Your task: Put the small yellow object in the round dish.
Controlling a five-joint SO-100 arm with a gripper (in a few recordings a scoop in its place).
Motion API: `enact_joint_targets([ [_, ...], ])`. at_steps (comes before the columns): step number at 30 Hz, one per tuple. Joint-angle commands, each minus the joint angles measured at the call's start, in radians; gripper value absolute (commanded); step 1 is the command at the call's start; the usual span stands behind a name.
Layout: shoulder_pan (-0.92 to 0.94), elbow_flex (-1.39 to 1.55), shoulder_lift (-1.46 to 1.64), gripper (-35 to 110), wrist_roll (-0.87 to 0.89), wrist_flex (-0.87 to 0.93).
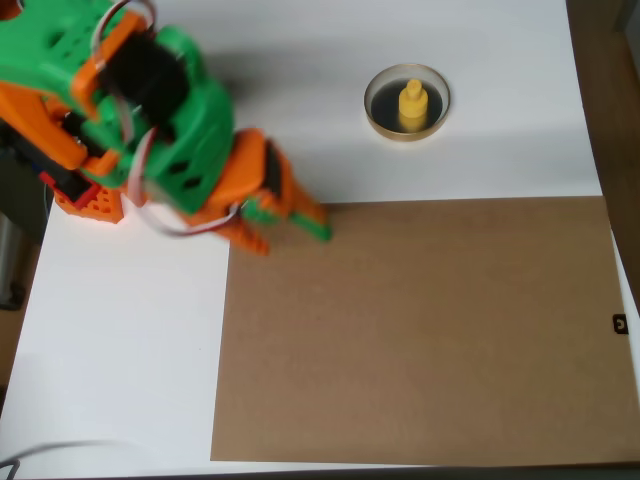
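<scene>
hand [290,215] looks open and empty, well apart from small yellow object [412,104] inside round dish [380,118].

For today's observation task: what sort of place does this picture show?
Probably a hobby or lab robot workbench: a white table with a brown board, a green-and-orange printed arm, and a round dish.

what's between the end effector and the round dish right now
Nothing. In the overhead view the stretch from the end effector to the round dish, which holds the small yellow object, is bare white table.
</scene>
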Motion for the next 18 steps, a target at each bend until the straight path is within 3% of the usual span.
enact_joint_targets([
  [1,0.14,0.046,0.097,21,-0.005,-0.058],
  [18,0.497,0.465,0.469,24,0.245,-0.351],
])
